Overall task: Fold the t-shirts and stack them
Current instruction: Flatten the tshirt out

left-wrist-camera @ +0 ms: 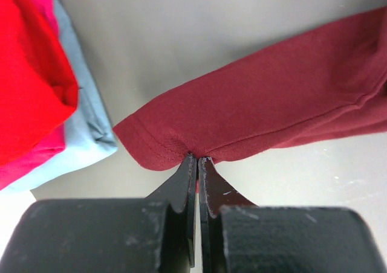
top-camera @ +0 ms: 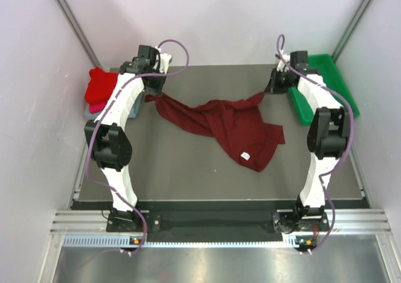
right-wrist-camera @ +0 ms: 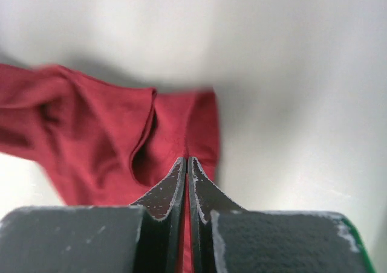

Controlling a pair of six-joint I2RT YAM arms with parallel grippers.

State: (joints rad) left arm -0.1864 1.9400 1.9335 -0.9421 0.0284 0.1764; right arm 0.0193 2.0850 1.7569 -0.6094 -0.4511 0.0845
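Observation:
The dark maroon t-shirt (top-camera: 225, 123) hangs stretched between both grippers across the back of the table, its body sagging onto the mat with a white label showing. My left gripper (top-camera: 152, 95) is shut on a hemmed edge of the shirt (left-wrist-camera: 254, 110) at the left end; its jaws pinch the cloth (left-wrist-camera: 198, 158). My right gripper (top-camera: 268, 90) is shut on the other end of the shirt (right-wrist-camera: 109, 134), cloth showing between the closed jaws (right-wrist-camera: 187, 159). Folded bright red (top-camera: 100, 86), pink (left-wrist-camera: 24, 164) and grey-blue (left-wrist-camera: 84, 128) t-shirts lie stacked at the far left.
A green plastic tray (top-camera: 329, 86) stands at the far right, just behind the right arm. The dark mat (top-camera: 188, 170) covers the table. Light walls close in on the left, right and back.

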